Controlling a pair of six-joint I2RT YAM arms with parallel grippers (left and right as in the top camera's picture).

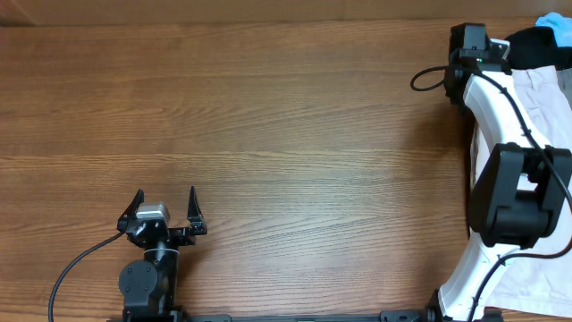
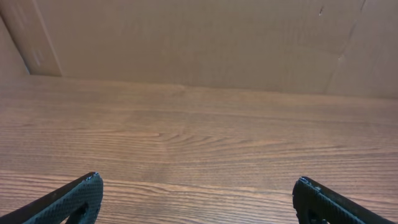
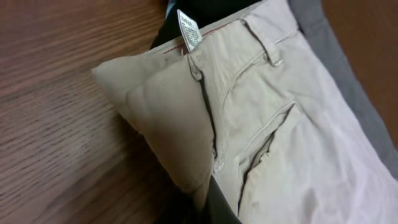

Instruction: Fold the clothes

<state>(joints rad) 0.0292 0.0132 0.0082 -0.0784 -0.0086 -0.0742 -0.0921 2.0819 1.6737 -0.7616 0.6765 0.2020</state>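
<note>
Nearest the base, at the lower left of the overhead view, the left pincer is held with its fingers spread wide, and nothing is seen between them but bare tabletop. Well apart from it, along the right edge of that view, the shorts are laid with their long axis running from top to bottom of the frame, partly hidden under the right arm. The right pincer is closed, seemingly on a bunched fold of the shorts near the waistband, below the white label. A dark garment and a grey one are seen beyond. The right arm is judged far nearer, so the cloth must be drawn leftward.
</note>
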